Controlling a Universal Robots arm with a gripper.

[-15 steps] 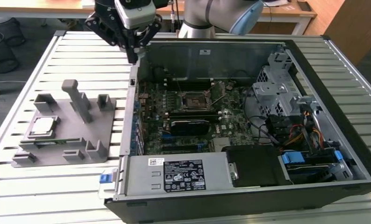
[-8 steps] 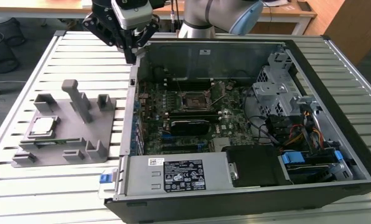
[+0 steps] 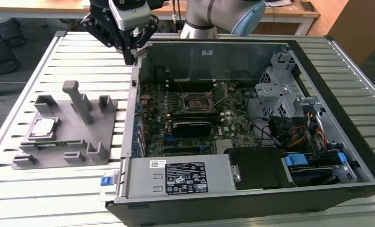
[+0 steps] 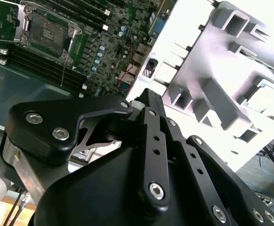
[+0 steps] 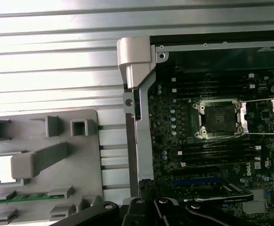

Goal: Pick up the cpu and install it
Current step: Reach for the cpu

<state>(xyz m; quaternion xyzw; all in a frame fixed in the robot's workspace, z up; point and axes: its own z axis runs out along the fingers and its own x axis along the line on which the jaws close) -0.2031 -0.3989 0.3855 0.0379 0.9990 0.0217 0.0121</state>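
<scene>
Slats of pale metal form the table [image 3: 80, 52], and on it, toward the exterior view's left, lies a grey plastic fixture [image 3: 55, 152] with blocks and a leaning post [image 3: 80, 104] rising from it. The cpu [image 3: 44, 127] rests flat in a recess of that fixture, silver top up, with nothing touching it. A green strip of circuit board [image 3: 50, 143] lies in a slot just beside it. Next to the fixture, on the exterior view's right, stands an open computer case [image 3: 238, 208] with the motherboard [image 3: 234, 120] exposed inside. Its silver-framed socket [image 3: 195, 101] stands uncovered (in the first wrist view its metal cover is folded out to one side). The gripper [image 3: 129, 59] hangs over the table at the case's far corner, on the fixture's side, pointing downward and well apart from both cpu and socket. Its jaws look drawn together and have hold of nothing. In both wrist views the gripper's black linkage sits in the foreground, with fixture and motherboard beyond it.
</scene>
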